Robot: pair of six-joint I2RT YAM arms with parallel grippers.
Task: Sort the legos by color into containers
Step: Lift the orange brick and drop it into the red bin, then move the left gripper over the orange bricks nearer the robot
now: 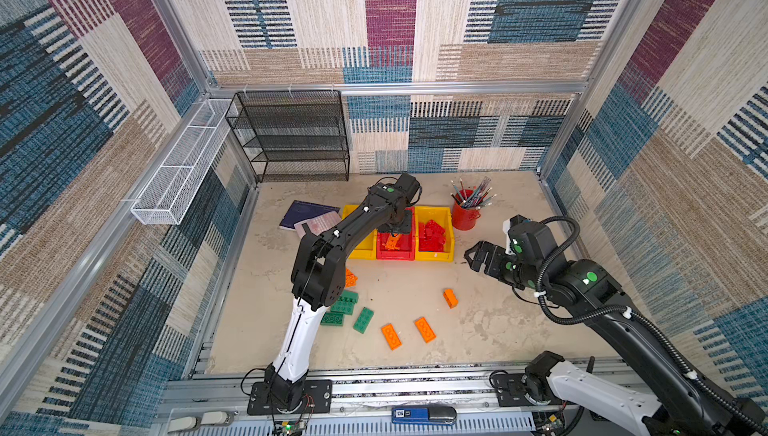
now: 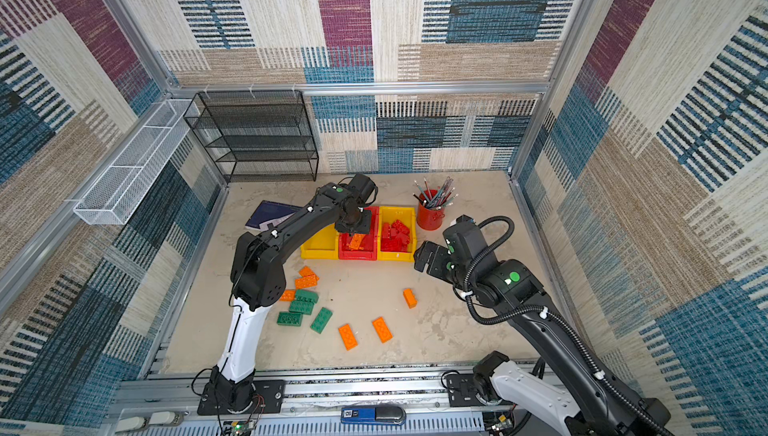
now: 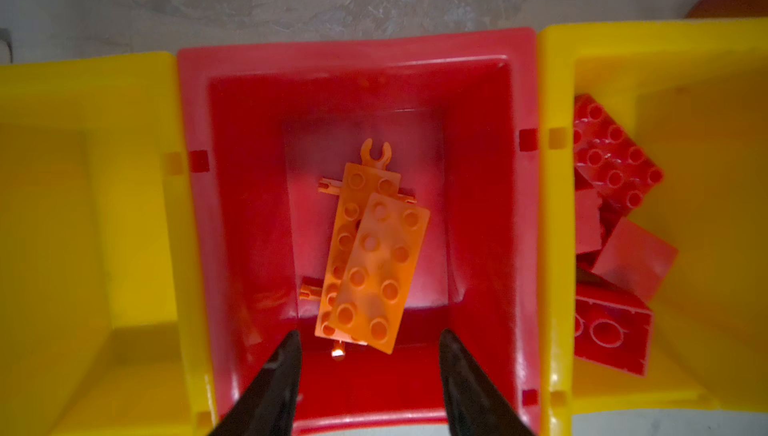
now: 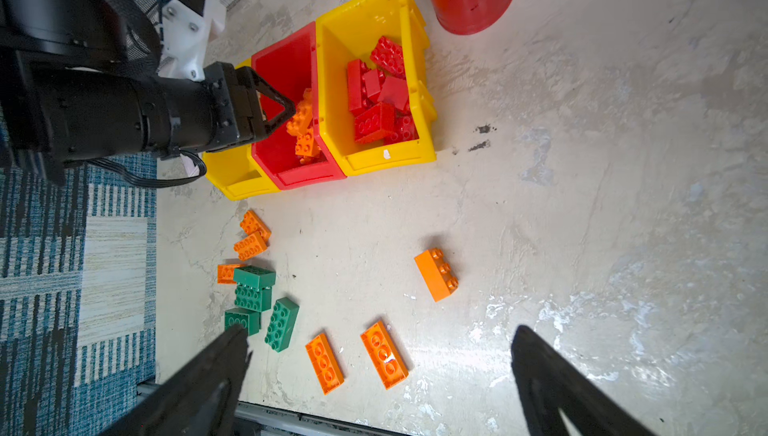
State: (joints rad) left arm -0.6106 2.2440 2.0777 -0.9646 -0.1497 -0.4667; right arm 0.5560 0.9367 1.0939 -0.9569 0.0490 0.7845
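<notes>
Near the table's (image 1: pixel 498 330) front edge, orange legos (image 1: pixel 424 329) and green legos (image 1: pixel 363 320) lie loose. Farther in, by the right edge, the right gripper (image 1: pixel 471 256) hovers with jaws wide, holding nothing. Toward the back edge, the left gripper (image 3: pixel 368 338) hangs over the red container (image 3: pixel 357 45), jaws parted around nothing, an orange lego (image 3: pixel 382 267) lying inside it; red legos (image 1: pixel 432 234) sit in the yellow container (image 1: pixel 434 257) just beside.
</notes>
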